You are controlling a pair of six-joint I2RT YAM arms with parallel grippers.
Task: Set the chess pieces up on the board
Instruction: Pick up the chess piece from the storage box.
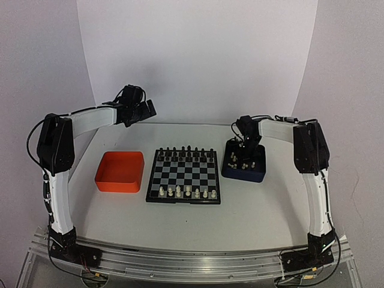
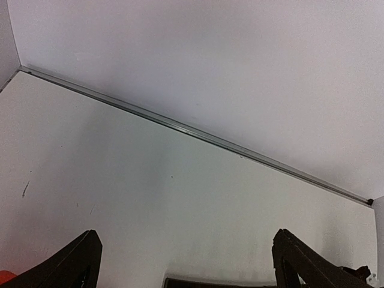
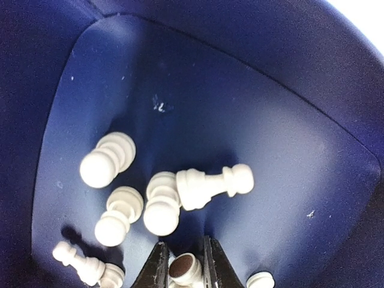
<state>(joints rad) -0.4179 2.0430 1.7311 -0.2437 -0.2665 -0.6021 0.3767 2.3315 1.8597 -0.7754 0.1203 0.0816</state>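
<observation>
right gripper pinching a cream-white piece in the dark blue tray | base facing the wrist, long axis running along the fingers | left gripper hanging spread wide, well apart | board sitting just left of tray

Cream-white chess pieces lie toppled on the floor of the dark blue tray. The right gripper has its fingers pinching an upturned piece.
</observation>
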